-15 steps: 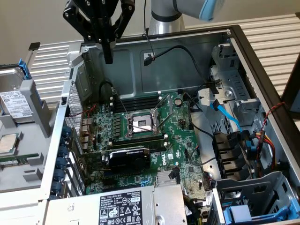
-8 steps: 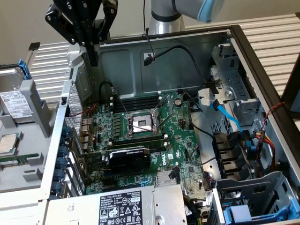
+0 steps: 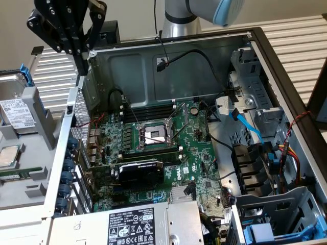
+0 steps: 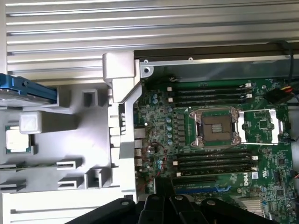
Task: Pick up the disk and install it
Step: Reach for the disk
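Disk, a silver hard drive with a white printed label clipped in a bright blue carrier frame, is pictured lying in a grey moulded tray at the exterior view's left, outside the open computer case. It is untouched and not yet lifted. A small square CPU chip is seen in the same tray, just beside the disk on the nearer side.

The gripper is held in the air above the perforated wall of the case that stands next to the tray, near the disk but clear of it. Its fingers are drawn fully together and nothing is gripped between them.

Inside the case a green motherboard is exposed, with its open processor socket at the centre and a black expansion card mounted just beside the socket on the near side. A grey power-supply box with a black-and-white label is shown at the near edge.

At the exterior view's right, metal drive cages are lined along the case wall, with a blue cable and a bundle of coloured wires trailing beside them. The robot's arm is seen rising behind the case.
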